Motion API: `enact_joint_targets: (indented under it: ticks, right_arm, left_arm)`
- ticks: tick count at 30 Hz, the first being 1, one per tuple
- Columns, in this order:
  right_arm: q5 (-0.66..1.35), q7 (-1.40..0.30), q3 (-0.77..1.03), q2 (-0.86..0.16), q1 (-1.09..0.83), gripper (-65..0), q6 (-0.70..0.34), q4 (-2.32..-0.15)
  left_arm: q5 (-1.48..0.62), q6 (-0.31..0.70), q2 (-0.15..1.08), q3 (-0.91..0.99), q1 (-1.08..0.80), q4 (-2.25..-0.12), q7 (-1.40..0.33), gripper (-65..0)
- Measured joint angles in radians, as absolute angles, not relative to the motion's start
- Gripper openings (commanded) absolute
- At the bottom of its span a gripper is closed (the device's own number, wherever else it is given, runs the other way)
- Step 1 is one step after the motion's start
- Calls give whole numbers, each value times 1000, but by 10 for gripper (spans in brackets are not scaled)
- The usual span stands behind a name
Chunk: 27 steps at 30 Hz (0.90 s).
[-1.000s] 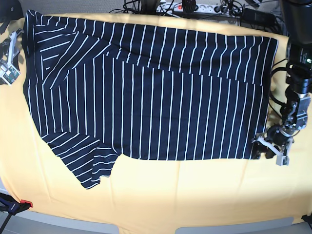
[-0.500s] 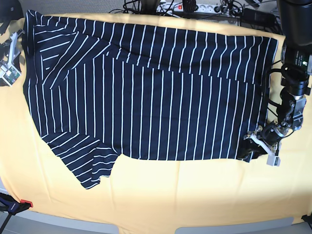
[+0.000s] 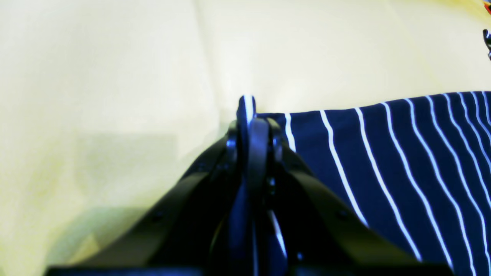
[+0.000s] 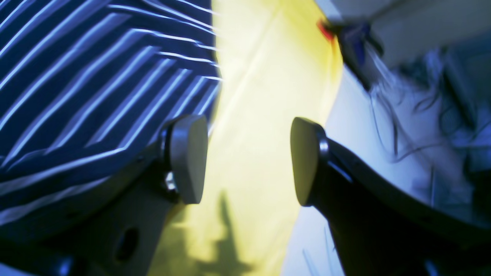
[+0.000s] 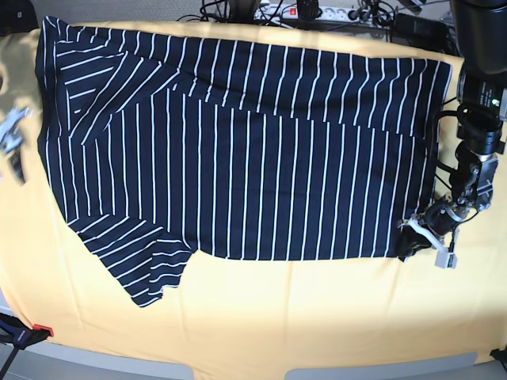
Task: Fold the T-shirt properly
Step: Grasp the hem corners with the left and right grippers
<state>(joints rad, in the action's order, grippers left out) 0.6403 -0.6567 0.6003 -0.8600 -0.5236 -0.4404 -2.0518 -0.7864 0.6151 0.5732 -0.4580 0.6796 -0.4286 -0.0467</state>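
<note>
Gripping: left jaws (image 3: 251, 122) clamped on the T-shirt (image 5: 238, 150) hem corner — lift slowly, keeping cloth pinched.
Right jaws (image 4: 245, 161): apart, empty — shirt's sleeve edge just beside them.

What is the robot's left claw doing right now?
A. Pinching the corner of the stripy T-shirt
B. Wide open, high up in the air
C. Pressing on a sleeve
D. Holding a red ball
A: the left wrist view shows the left gripper shut, with a stripy bit of the T-shirt poking out between its fingers, at the shirt's corner on the yellow cloth.
</note>
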Motion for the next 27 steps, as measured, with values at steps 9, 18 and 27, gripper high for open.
enact_joint_targets:
  ticks: [9, 18, 27]
  right_arm:
    - [747, -736, 273, -707, 1, -286, -561, -1437]
    - [717, -732, 241, -581, 362, -286, -633, -890]
    - [647, -622, 245, -519, 443, -286, -640, -720]
  left_arm:
    - [-786, 614, 572, -458, 682, -428, -51, -650]
    - [-786, 614, 572, -458, 682, -428, -52, -650]
    - [-786, 621, 570, -458, 682, -428, -51, -650]
